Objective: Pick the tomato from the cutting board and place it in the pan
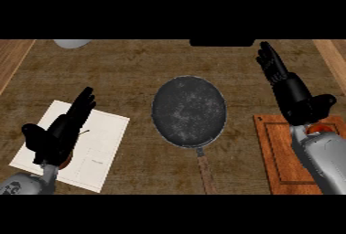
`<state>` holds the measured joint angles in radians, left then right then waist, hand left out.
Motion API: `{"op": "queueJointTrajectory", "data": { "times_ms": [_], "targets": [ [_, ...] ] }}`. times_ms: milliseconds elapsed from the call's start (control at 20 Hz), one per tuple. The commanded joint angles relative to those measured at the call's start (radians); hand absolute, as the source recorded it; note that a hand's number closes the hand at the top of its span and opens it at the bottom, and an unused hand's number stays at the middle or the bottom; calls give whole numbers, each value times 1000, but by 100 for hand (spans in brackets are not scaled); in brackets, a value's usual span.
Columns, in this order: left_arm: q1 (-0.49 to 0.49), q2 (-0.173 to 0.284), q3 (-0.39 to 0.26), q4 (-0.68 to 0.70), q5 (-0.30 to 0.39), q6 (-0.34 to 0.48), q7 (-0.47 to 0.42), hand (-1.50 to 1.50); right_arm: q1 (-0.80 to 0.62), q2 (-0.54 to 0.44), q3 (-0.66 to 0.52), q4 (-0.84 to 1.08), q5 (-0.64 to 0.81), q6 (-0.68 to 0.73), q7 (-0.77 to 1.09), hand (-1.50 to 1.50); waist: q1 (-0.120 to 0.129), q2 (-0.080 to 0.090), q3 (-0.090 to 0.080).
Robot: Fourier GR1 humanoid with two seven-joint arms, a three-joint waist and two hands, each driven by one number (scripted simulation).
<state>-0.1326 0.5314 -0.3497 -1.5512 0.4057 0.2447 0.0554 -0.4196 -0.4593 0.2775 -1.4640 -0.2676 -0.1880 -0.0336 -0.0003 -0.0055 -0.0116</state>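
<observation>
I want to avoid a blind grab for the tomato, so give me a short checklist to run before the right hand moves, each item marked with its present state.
1. Red tomato on the wooden cutting board: ok, though only a sliver shows beside the right wrist.
2. Right hand free to grasp: ok, fingers straight, holding nothing.
3. Clear sight of the tomato for the grasp: not ok, the right forearm covers most of it.
4. Round dark frying pan ready to take the tomato: ok, nothing lies in it.
5. Left hand out of the way: ok, open over the white paper sheet, away from the pan.
</observation>
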Motion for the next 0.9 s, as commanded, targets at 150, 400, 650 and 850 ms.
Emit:
{"op": "queueJointTrajectory", "data": {
  "times_ms": [150, 400, 650, 850],
  "targets": [
    [6, -32, 111, 7, 8, 95, -32, 0, 108, -194, -224, -63, -239, 385, -280, 150, -26, 4, 17],
    [20, -38, 163, -7, 55, 121, -4, 0, 244, -379, -443, 101, -129, 397, -522, 150, -64, 4, 20],
    [27, -53, 139, -39, 51, 123, 23, 0, 465, -445, -518, 303, 12, 481, -879, -150, -43, 7, 19],
    [14, -29, 163, -53, 65, 97, 37, 0, 491, -549, -573, 461, 122, 500, -1117, -150, -10, 9, 18]
  ]
}}
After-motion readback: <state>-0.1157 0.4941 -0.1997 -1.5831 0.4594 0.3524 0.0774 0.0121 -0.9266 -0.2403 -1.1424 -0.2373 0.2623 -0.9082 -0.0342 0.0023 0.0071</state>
